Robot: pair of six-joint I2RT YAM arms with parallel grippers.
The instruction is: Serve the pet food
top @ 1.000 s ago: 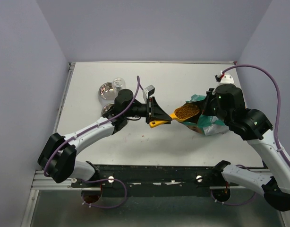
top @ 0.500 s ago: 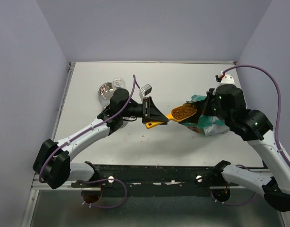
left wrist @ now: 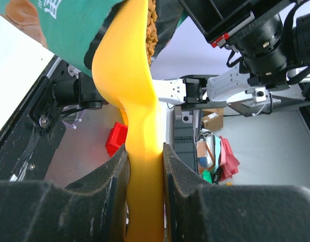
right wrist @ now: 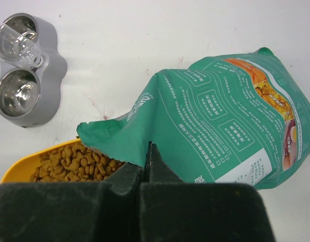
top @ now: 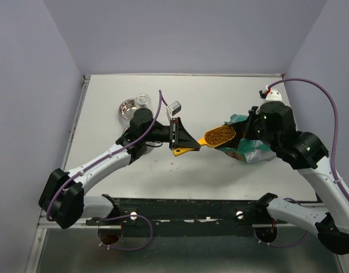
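Observation:
My left gripper (top: 183,142) is shut on the handle of an orange scoop (top: 211,138), also seen in the left wrist view (left wrist: 132,101). The scoop's bowl is full of the pet food (top: 221,134), small brown kibble, held just outside the mouth of the teal bag (top: 248,149). The kibble also shows in the right wrist view (right wrist: 69,161). My right gripper (right wrist: 146,151) is shut on the upper edge of the teal bag (right wrist: 215,126), holding its mouth up. A grey double feeder (top: 129,111) with two steel bowls stands at the back left.
The feeder (right wrist: 23,70) has a clear upright container beside the bowls. A few kibble crumbs (top: 173,165) lie on the white table (top: 220,96) in front of the scoop. Purple walls stand on both sides.
My left arm has moved slightly to the left, with the full scoop still at the bag's mouth. The right arm and the bag have not moved.

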